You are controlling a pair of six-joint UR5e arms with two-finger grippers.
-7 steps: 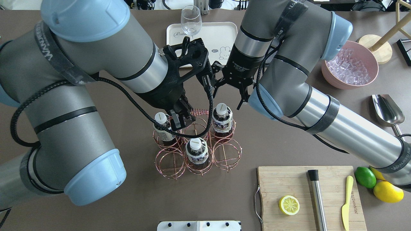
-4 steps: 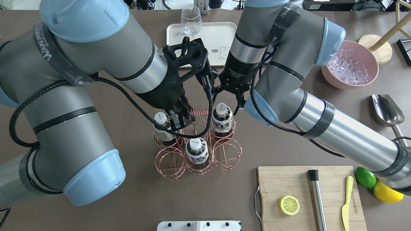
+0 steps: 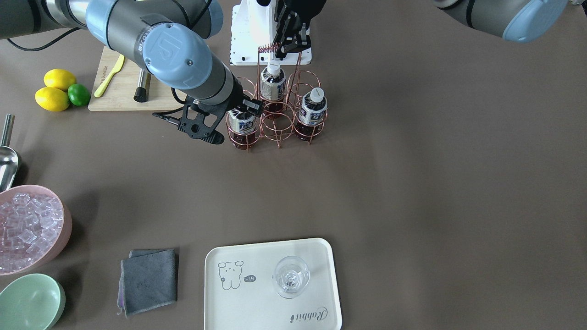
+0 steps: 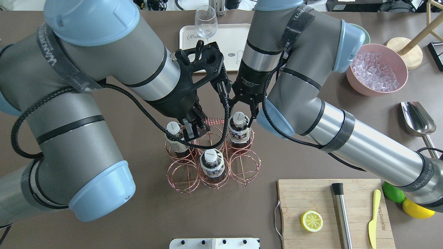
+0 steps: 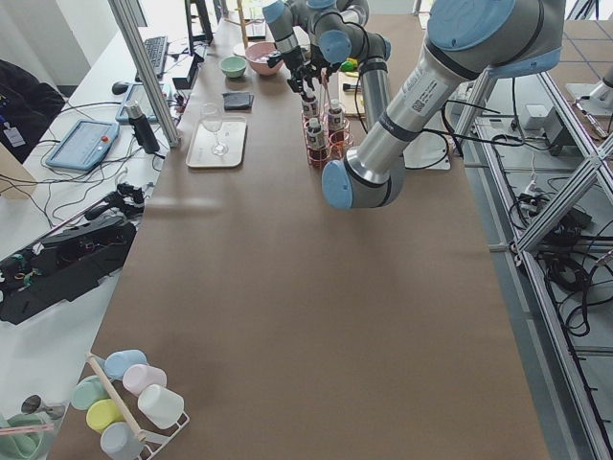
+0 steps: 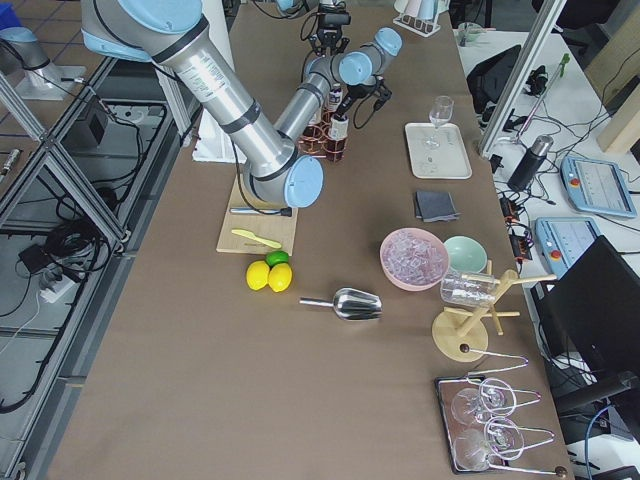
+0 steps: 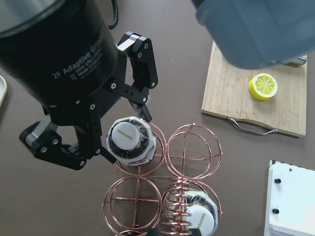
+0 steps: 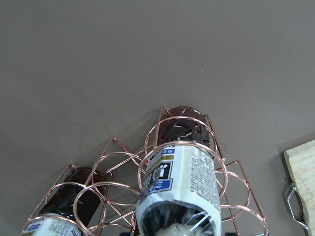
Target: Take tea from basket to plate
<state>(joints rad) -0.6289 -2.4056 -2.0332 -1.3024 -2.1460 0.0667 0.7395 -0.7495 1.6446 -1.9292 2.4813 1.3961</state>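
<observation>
The basket point(image 4: 242, 166) is a copper wire rack in mid-table, also seen in the front view point(image 3: 279, 123). It holds three tea bottles point(image 4: 211, 162) point(image 4: 173, 131) point(image 4: 238, 126). My right gripper point(image 4: 242, 110) is open, with a finger on each side of the white cap of the back-right tea point(image 7: 129, 137). In the front view this gripper point(image 3: 243, 107) hides that cap. My left gripper point(image 4: 193, 129) is shut on the basket's coiled handle point(image 4: 214, 121). The plate point(image 4: 238, 38) lies at the far edge, away from both grippers.
A wine glass point(image 3: 290, 275) stands on the plate point(image 3: 257, 293). A cutting board point(image 4: 311, 197) holds a lemon half, a steel muddler and a yellow knife. A pink bowl of ice point(image 4: 377, 69), a scoop point(image 4: 417, 119), a grey cloth point(image 3: 149, 279) and a green bowl point(image 3: 30, 300) lie around.
My right gripper has moved slightly sideways above the back-right tea, its fingers now either side of the cap. The left arm has not moved.
</observation>
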